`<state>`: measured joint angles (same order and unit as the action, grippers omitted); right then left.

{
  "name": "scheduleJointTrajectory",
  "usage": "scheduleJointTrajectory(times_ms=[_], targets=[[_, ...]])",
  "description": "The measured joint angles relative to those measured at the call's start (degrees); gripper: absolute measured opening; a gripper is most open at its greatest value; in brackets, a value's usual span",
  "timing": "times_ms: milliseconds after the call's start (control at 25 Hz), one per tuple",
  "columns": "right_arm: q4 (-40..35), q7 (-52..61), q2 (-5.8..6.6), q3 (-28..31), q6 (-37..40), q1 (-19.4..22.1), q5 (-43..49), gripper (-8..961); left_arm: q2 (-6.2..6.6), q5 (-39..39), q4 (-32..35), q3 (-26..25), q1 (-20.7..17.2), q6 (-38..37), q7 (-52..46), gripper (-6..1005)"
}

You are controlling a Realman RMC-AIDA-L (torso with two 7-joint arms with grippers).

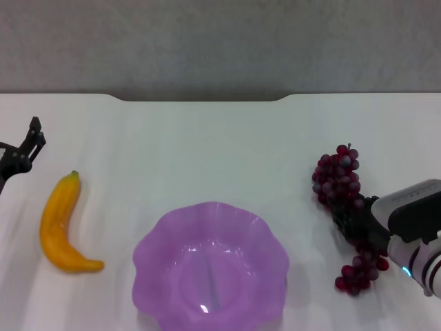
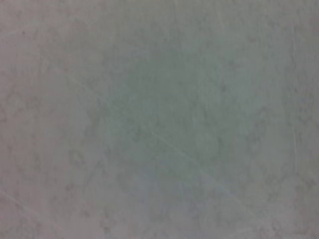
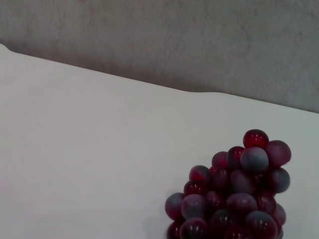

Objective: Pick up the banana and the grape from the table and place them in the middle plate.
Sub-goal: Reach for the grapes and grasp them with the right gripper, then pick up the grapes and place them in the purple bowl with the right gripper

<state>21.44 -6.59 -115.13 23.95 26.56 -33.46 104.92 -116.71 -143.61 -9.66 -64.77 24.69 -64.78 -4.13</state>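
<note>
One grape (image 1: 342, 207) bunch on the table (image 1: 207, 152), long axis running across the right gripper (image 1: 351, 215), which sits at its middle; grip undeterminable. Plate (image 1: 210, 269) inward of it. Banana (image 1: 60, 224) just beside the parked left gripper (image 1: 27, 145), fingers apart, empty.

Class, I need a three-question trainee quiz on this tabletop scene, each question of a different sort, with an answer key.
1. True or false: the banana lies inside the purple plate.
2. Which gripper is at the bunch of grapes? A) left gripper B) right gripper
3. Fill in: the plate holds ____ fruit.

Key:
1. False; it lies on the white table, on the robot's left of the plate.
2. B; the left gripper hangs near the table's left edge, beyond the banana.
3. No.
</note>
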Motion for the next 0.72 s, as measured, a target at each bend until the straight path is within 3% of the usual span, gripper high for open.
scheduleJointTrajectory(times_ms=[720], targets=[[0.01, 0.00, 0.01, -0.22, -0.70, -0.20, 0.13, 428, -0.07, 0.00, -0.08, 0.00, 0.00, 0.01, 1.20, 877]])
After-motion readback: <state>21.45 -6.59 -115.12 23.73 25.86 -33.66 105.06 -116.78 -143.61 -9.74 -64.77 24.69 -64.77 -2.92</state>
